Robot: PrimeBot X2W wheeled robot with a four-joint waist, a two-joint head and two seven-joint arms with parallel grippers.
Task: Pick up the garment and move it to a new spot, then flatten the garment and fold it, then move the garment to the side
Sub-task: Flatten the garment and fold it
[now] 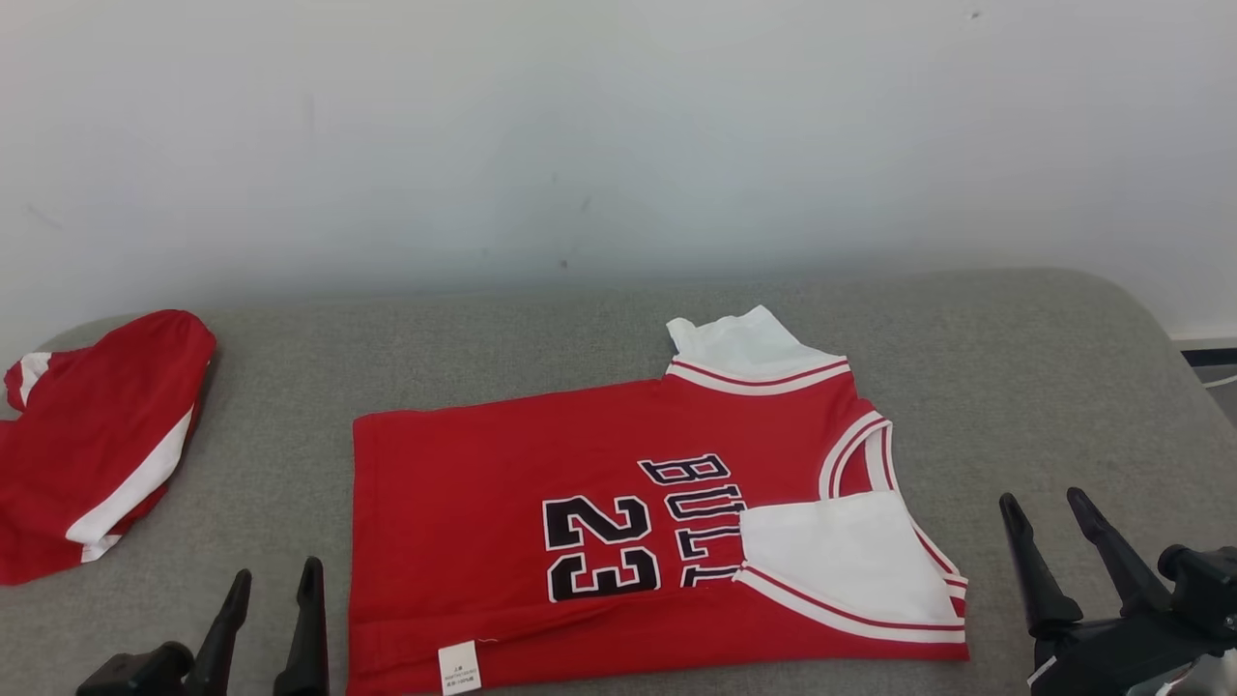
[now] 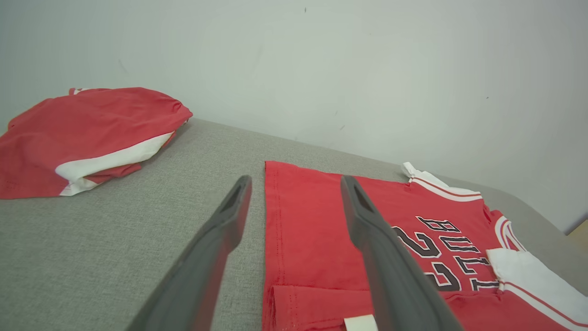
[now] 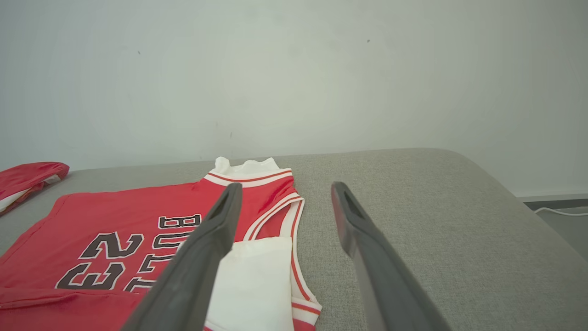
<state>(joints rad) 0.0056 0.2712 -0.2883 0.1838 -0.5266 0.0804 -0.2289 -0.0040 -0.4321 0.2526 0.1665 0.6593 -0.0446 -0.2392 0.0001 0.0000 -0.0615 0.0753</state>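
Note:
A red basketball jersey, the garment (image 1: pixel 541 512), lies flat in the middle of the grey surface (image 1: pixel 1015 387), with "23" and black lettering facing up and its near edge folded over. White sleeve parts stick out at its far edge and lie over its right end. The garment (image 2: pixel 312 230) sits beneath and to the right of my left fingers; the garment (image 3: pixel 115 230) spreads left of my right fingers. My left gripper (image 1: pixel 275 585) hovers open off the jersey's left edge, holding nothing. Off the jersey's right end, my right gripper (image 1: pixel 1049 512) is open and empty too.
A second red and white garment (image 1: pixel 92 445) lies bunched at the far left of the grey surface (image 2: pixel 92 248). A pale wall (image 1: pixel 618 126) rises right behind the surface. The surface's rounded right edge (image 3: pixel 528 207) drops to a floor with a white cable (image 3: pixel 560 210).

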